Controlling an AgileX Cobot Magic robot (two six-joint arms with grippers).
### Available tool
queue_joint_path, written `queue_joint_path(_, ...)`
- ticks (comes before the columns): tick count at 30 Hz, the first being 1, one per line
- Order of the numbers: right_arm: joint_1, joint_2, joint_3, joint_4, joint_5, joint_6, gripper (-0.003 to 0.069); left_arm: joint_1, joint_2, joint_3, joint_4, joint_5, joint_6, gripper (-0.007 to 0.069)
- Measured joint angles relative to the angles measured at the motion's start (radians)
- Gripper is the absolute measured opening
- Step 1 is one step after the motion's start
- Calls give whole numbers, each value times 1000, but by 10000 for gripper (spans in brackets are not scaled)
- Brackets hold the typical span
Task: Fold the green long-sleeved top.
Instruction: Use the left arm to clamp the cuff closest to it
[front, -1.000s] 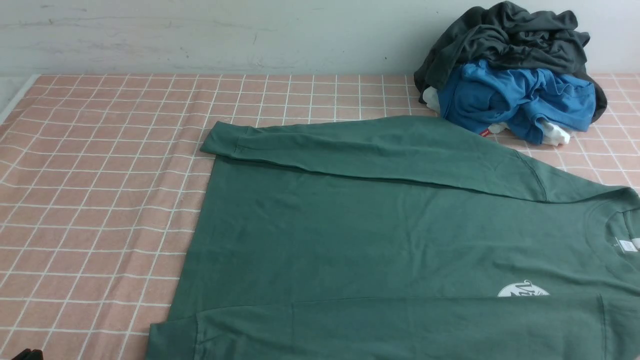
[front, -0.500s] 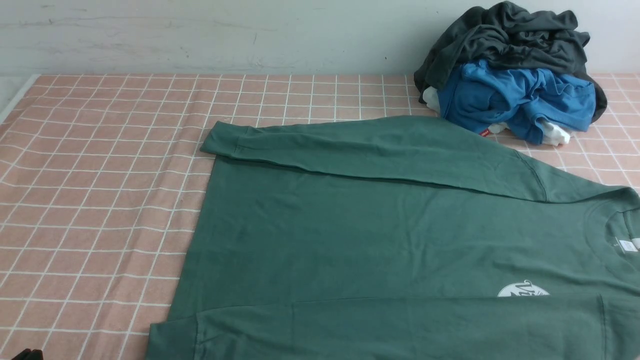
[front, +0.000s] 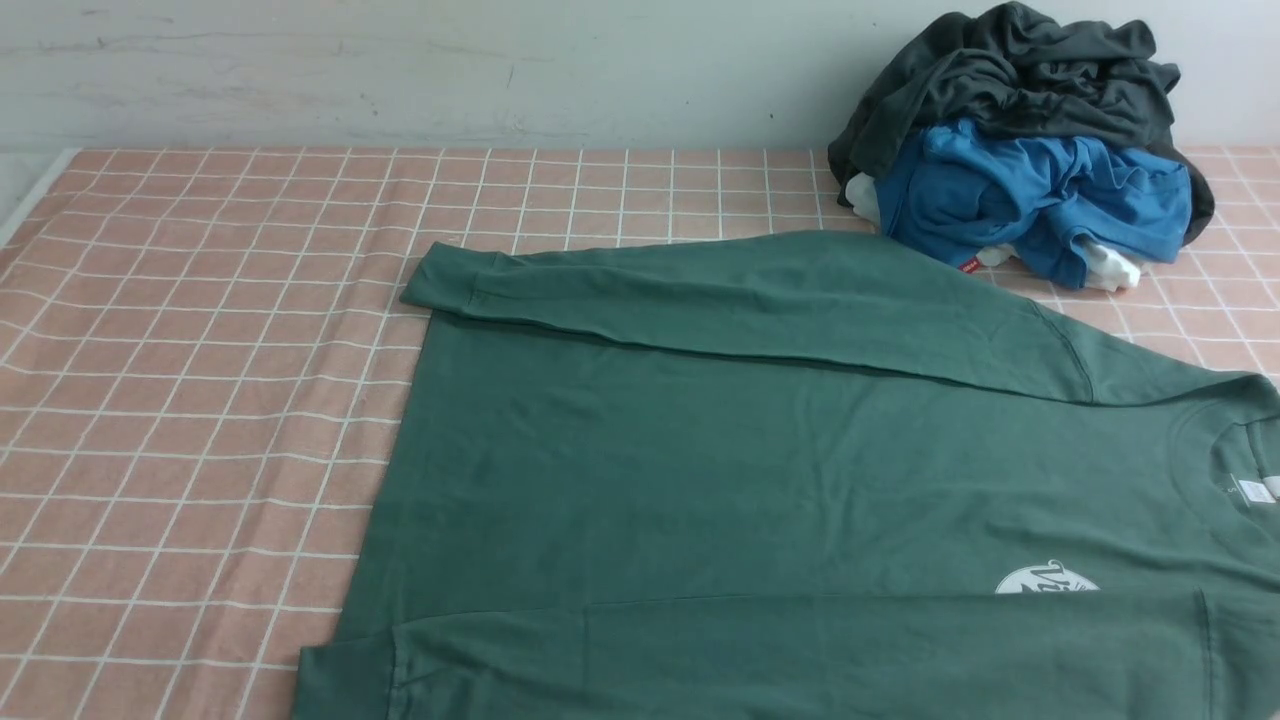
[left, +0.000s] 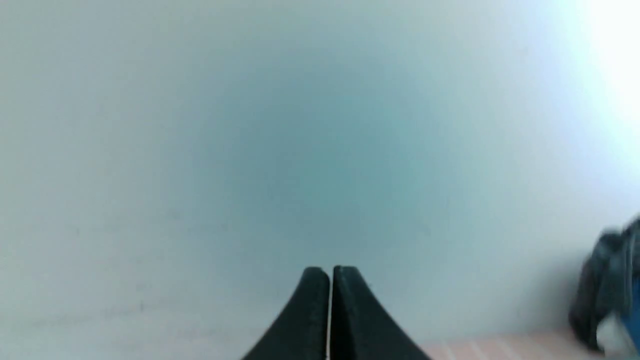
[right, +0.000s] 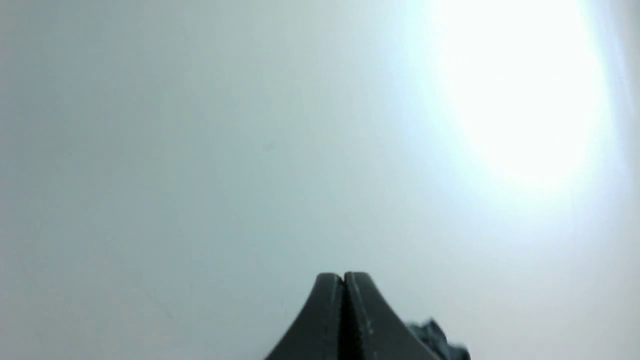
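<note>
The green long-sleeved top (front: 760, 470) lies flat on the pink checked tablecloth (front: 200, 400), neck at the right, hem at the left. Both sleeves are laid lengthwise across the body, one along the far edge, one along the near edge. A white chest logo (front: 1045, 580) and a white neck label (front: 1255, 490) show at the right. Neither arm appears in the front view. My left gripper (left: 330, 272) is shut with nothing in it and faces the pale wall. The right gripper (right: 343, 277) is likewise shut and empty, aimed at the wall.
A pile of clothes sits at the back right against the wall: a dark grey garment (front: 1020, 70) on top of a bright blue garment (front: 1030, 195). The table's left edge (front: 35, 195) shows at the far left.
A dark tip at the bottom left corner of the front view has slipped out of frame. The top has not moved.
</note>
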Motion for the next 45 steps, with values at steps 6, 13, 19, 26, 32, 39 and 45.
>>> queue_joint_path(6,0,0,-66,-12,-42,25,-14,0,37,-133,-43,-33,-137,-3)
queue_joint_path(13,0,243,-439,-125,432,30,-14,0,366,-594,76,454,-160,-3)
queue_joint_path(19,46,551,-609,-73,872,22,-14,0,733,-716,-14,817,-155,-3)
queue_joint_path(26,180,852,-618,143,1185,-197,-14,-43,1084,-716,-265,1142,97,4)
queue_joint_path(32,261,1045,-620,221,1112,-361,-14,-246,1335,-744,-255,1132,127,80)
queue_joint_path(39,302,1117,-622,239,1016,-382,-14,-321,1505,-824,-43,1104,-180,210)
queue_joint_path(45,303,1122,-622,277,996,-384,-14,-321,1638,-872,29,1049,-286,288)
